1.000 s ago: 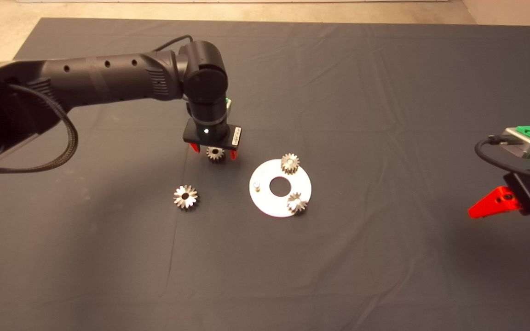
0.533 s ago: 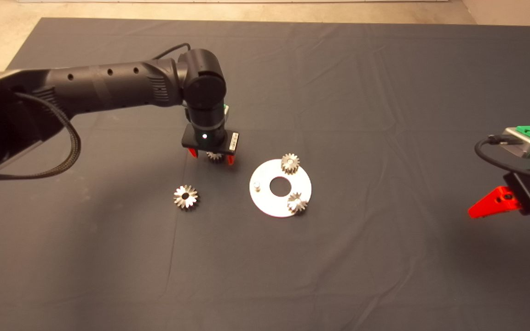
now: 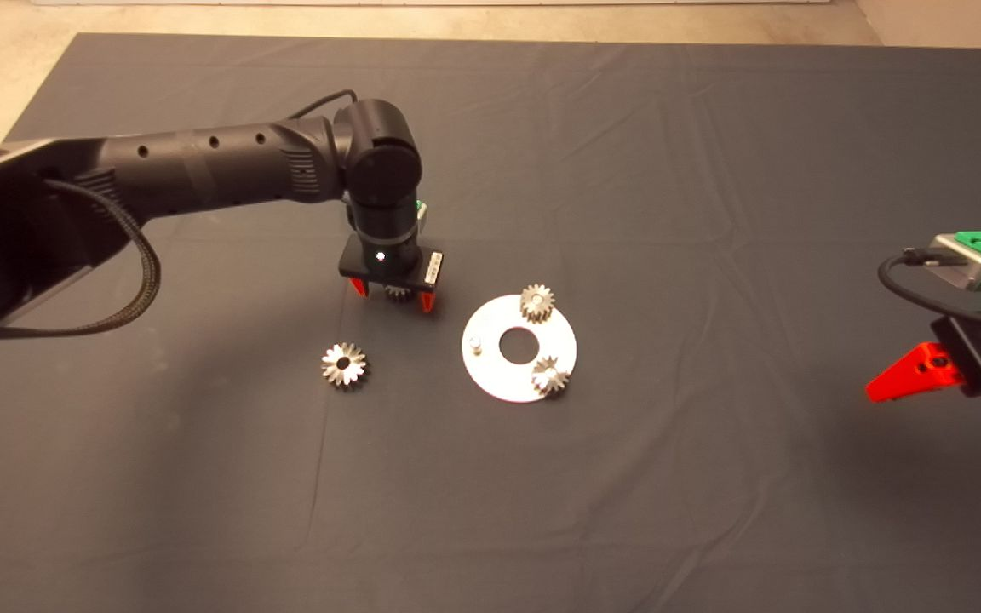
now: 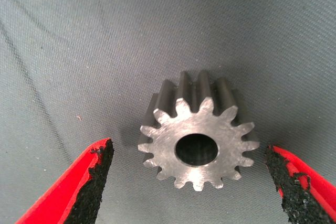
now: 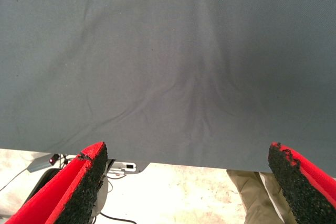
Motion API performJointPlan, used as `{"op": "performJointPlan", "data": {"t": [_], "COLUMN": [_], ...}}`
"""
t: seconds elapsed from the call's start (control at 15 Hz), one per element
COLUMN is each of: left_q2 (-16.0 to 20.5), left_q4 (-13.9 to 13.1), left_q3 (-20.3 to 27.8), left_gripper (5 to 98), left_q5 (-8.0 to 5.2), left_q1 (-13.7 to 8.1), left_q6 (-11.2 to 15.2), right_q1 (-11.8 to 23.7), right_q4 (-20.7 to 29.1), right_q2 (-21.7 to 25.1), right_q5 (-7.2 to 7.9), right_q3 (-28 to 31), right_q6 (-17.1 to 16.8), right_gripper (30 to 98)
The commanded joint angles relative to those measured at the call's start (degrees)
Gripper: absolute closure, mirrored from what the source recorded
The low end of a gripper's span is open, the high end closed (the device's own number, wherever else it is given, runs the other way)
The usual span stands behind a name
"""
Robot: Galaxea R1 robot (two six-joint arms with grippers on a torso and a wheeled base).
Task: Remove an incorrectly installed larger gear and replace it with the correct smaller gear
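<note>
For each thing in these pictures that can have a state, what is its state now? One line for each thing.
Left hand: open, fingers either side of the loose gear, not touching it.
Loose small short-toothed metal gear: lying flat on the mat, not gripped.
Wide star-toothed metal gear: off the disc, lying on the mat.
Round silvery disc: two small gears mounted, one pin bare.
Right hand: open, parked at the mat's right edge.

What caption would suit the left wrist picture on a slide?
Left claw open around a smaller gear lying on the dark mat, red fingers on both sides, not touching.
</note>
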State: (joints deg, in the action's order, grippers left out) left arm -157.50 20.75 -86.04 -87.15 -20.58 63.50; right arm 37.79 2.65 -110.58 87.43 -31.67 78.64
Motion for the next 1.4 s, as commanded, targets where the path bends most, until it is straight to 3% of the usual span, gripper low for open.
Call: {"op": "performJointPlan", "data": {"t": [0.0,0.13,0.73,1.07,1.2,1.33], "left_q2": [-0.9,-2.1,-4.2,-3.7,-3.7,-3.1], "left_q4": [0.3,0.3,0.2,-0.8,-4.3,-5.6], "left_q3": [-1.7,-3.7,-6.1,-5.6,-5.4,-5.3], "left_gripper": [29.6,29.6,29.6,29.6,29.6,29.6], "left_q5": [0.31,0.31,0.40,-0.04,-0.04,-0.18], "left_q1": [-0.6,-0.7,-1.1,-5.3,-7.6,-9.6], "left_q6": [-0.5,-2.0,-2.7,-2.7,-2.7,-2.7], "right_q1": [1.1,1.1,1.1,1.1,1.1,1.1], "right_q4": [1.9,1.9,1.9,1.9,1.9,1.9], "right_q2": [-0.2,-0.2,-0.3,-0.2,-0.3,-0.3], "right_q5": [-0.07,-0.07,-0.16,0.02,0.02,-0.07], "right_q3": [0.1,0.1,0.1,0.1,0.1,0.0], "right_q6": [-0.1,-0.1,-0.1,-0.1,-0.1,-0.1], "right_gripper": [47.2,47.2,47.2,47.2,47.2,47.2]}}
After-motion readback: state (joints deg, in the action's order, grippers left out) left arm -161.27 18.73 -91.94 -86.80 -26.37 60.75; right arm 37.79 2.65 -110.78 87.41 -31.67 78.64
